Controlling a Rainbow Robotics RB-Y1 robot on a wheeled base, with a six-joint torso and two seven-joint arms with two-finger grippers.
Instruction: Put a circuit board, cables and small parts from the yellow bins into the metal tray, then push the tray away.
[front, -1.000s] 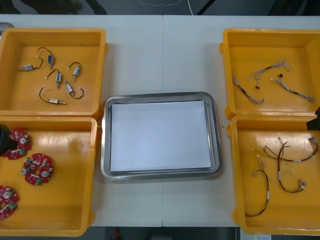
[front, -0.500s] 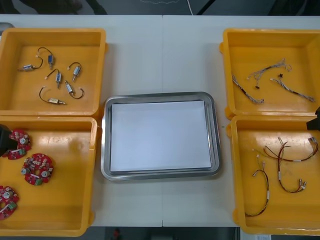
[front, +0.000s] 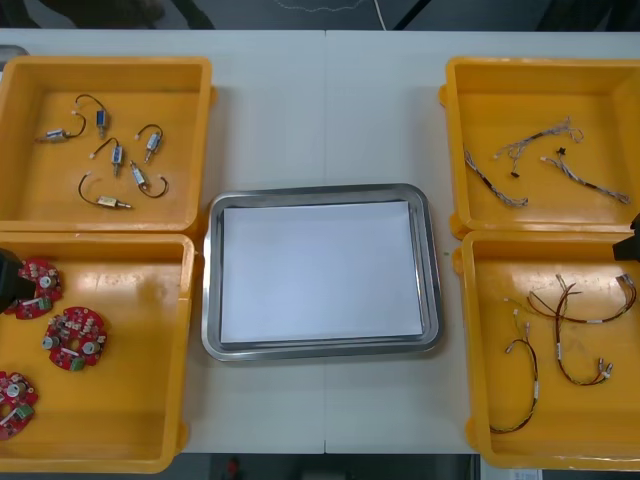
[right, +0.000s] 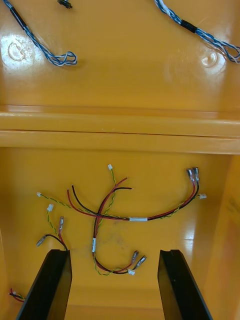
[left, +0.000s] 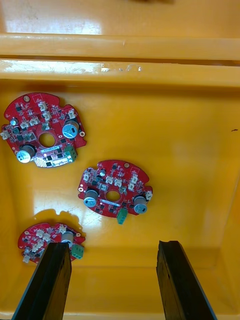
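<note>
My left gripper (left: 114, 246) hangs open above the near left yellow bin (front: 120, 440). Three round red circuit boards lie there: one (left: 114, 189) just ahead of the fingers, one (left: 44, 130) farther off, one (left: 45, 240) beside a finger. My right gripper (right: 114, 252) is open over the near right bin (front: 560, 445), above the red, yellow and black cables (right: 115, 210). The metal tray (front: 432, 270), white inside, sits between the bins with nothing in it.
The far left bin (front: 30, 190) holds several small metal parts (front: 115, 155) with wires. The far right bin (front: 600, 80) holds twisted blue and white cables (front: 545, 160). Bare table lies beyond the tray.
</note>
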